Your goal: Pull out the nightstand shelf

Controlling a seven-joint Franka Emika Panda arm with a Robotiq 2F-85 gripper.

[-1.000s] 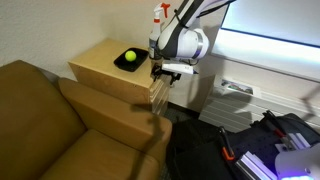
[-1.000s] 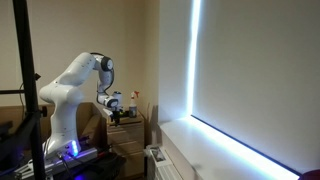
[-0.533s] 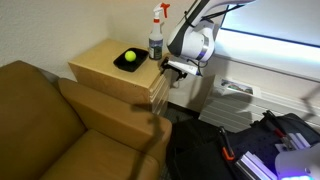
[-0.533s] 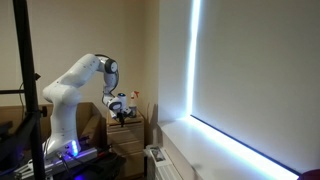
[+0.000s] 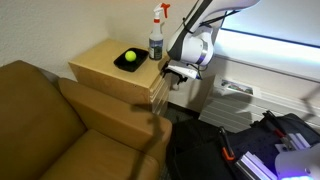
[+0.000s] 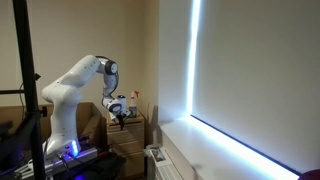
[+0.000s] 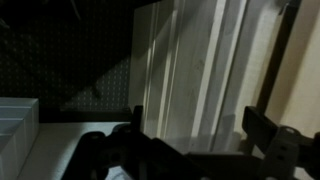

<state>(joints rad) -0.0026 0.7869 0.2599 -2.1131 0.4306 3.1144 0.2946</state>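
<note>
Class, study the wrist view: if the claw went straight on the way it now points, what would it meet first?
Most likely the nightstand front: its pale wood boards fill the gap ahead of the open claw. Which board is unclear.

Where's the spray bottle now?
In an exterior view, the spray bottle stands on the nightstand, at its far corner, beside the green ball, near the end effector.
</note>
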